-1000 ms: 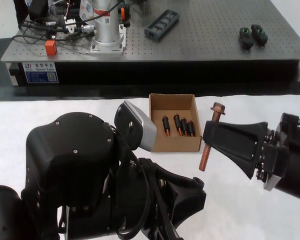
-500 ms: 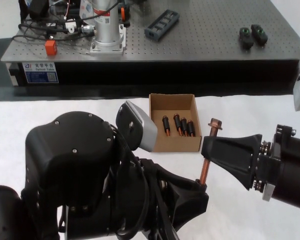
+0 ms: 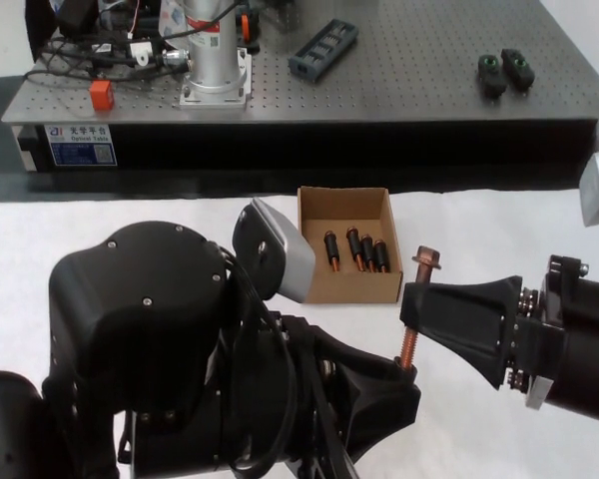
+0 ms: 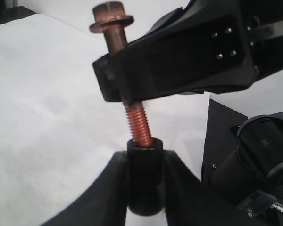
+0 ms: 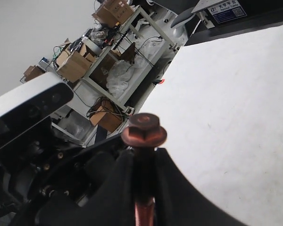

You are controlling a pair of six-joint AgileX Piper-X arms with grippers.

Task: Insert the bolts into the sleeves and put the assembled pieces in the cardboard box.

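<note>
My right gripper [image 3: 411,301] is shut on a copper bolt [image 3: 417,302], held upright with its hex head up. In the left wrist view the bolt [image 4: 126,101] has its threaded tip just inside the mouth of a black sleeve [image 4: 144,176], and my left gripper [image 4: 144,188] is shut on that sleeve. The right wrist view looks down on the bolt head [image 5: 143,130] between my right fingers [image 5: 117,179]. Behind, the cardboard box [image 3: 319,205] holds several assembled pieces [image 3: 357,249].
A raised perforated metal bench [image 3: 399,80] stands behind the white cloth, carrying a grey tray [image 3: 322,48], two black parts [image 3: 505,72], a metal post [image 3: 215,60] and an orange block [image 3: 101,95]. The left arm's bulky black body [image 3: 150,339] takes up the near left.
My right gripper has come down and slightly towards the near side with the bolt, bringing its tip from just above down into the sleeve held by my left gripper.
</note>
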